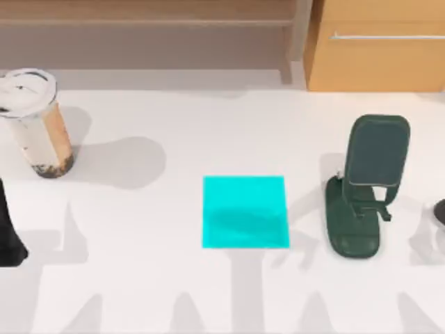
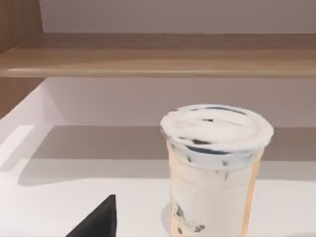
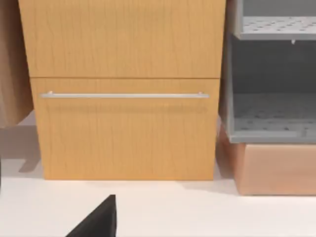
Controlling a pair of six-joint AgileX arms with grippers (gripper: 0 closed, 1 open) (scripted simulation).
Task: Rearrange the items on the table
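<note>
Cup [image 1: 36, 125] sits untouched at the table's [image 1: 139, 278] left; you've moved nothing yet, and neither claw's opening can be told.

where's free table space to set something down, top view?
Bare table: the front strip below the cyan square, the gap between the cup and the square, and the back strip behind the square. Tighter on the right, around the dark green phone stand and a dark object at the edge.
</note>
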